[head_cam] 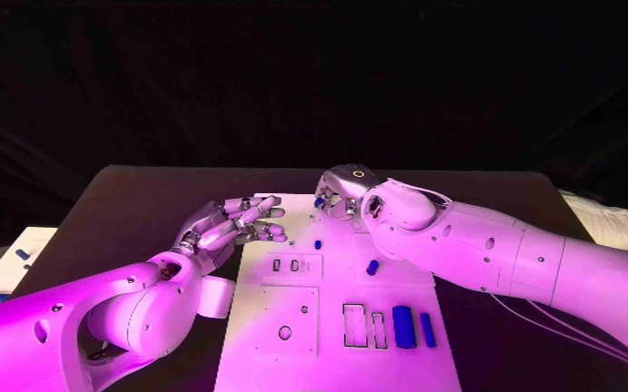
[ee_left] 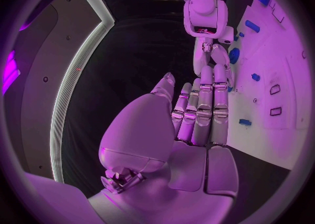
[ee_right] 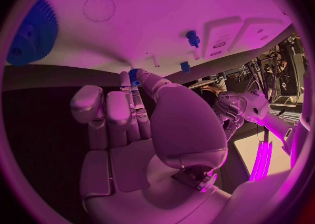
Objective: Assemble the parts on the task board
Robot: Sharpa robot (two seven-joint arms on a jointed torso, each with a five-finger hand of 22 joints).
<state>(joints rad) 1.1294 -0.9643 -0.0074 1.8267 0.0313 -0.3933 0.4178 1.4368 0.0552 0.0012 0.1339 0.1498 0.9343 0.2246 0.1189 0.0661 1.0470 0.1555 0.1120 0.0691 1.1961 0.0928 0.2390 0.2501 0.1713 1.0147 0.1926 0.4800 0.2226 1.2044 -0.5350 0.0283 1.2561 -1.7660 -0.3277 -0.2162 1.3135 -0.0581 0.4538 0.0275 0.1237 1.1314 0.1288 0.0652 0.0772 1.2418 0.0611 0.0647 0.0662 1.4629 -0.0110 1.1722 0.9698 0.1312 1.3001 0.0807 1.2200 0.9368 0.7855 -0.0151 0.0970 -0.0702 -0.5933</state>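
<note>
On my left, the left hand [head_cam: 236, 222] hovers at the left edge of the white board [head_cam: 301, 319], fingers stretched out side by side and nothing in them; I read it as idle. Its wrist camera shows the same flat, empty palm beside the board.

Moving right across the board, I see a small blue peg [head_cam: 318, 244] standing near the middle, another blue piece [head_cam: 372, 268] just right of it, and two long blue bars [head_cam: 414, 328] lying side by side near the front, next to empty rectangular slots [head_cam: 353, 325].

At the far edge, the right hand [head_cam: 343, 194] is curled over, and its wrist view shows a small toothed blue part [ee_right: 134, 75] pinched at the fingertips, held just above the board. A larger blue gear [ee_right: 31, 33] sits on the board close by.

My judgement: the step in hand is carrying this small piece to its seat. I would keep the pinch light but steady, line the piece up squarely over its post before lowering, and avoid knocking the larger gear.
</note>
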